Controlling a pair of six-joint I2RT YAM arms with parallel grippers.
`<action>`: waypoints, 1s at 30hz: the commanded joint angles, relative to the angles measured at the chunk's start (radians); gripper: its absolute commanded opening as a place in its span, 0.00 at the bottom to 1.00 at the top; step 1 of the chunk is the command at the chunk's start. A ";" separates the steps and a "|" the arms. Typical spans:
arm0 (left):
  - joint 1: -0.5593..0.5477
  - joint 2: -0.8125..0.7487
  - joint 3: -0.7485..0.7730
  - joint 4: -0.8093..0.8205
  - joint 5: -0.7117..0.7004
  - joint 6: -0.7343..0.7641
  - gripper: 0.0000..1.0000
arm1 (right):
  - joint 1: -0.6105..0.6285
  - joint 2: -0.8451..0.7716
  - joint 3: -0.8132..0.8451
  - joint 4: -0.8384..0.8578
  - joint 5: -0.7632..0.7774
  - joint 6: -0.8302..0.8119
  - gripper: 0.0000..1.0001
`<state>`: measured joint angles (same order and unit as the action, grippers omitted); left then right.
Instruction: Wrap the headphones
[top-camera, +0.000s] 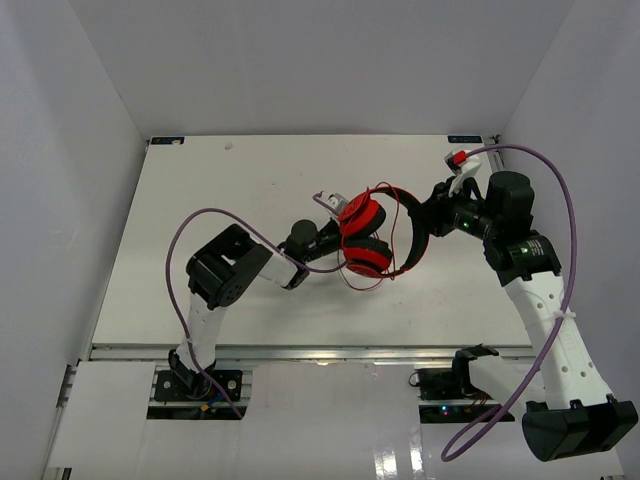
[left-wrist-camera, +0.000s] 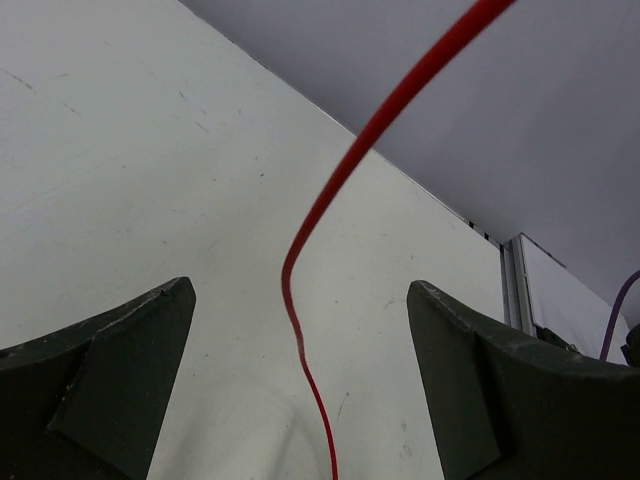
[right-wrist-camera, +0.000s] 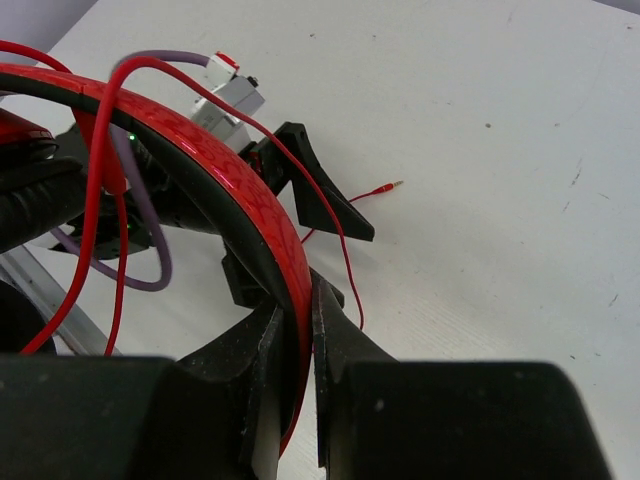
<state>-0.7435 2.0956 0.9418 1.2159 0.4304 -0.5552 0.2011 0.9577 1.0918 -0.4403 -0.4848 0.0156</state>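
Here the headphones (top-camera: 368, 238) are in the air over the right half of the white table (top-camera: 250, 180), long axis across it: earcups toward the table's left edge, headband arching toward its right edge. White walls (top-camera: 300, 60) enclose the table. The right gripper (right-wrist-camera: 295, 320) is clamped on the red headband. The left gripper (left-wrist-camera: 300, 295) is spread wide, and the thin red cable (left-wrist-camera: 330, 190) runs between its jaws, touching neither.

Top external camera looks down on the whole table (top-camera: 250, 190) from above its near edge. Both wrist cameras view it from nearer, sharing the headphones' red cable (left-wrist-camera: 287, 272).
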 joint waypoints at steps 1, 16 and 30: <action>-0.014 0.053 0.056 0.118 -0.012 -0.098 0.90 | -0.017 -0.013 0.070 0.054 -0.061 0.067 0.08; -0.147 0.187 0.064 0.221 0.047 -0.201 0.00 | -0.054 -0.021 0.078 0.051 -0.060 0.084 0.08; -0.146 -0.152 -0.347 0.198 -0.042 -0.118 0.00 | -0.061 0.005 0.075 0.071 0.234 -0.006 0.08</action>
<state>-0.8913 2.0803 0.6697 1.3143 0.4203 -0.7069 0.1452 0.9592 1.1191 -0.4469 -0.3222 0.0045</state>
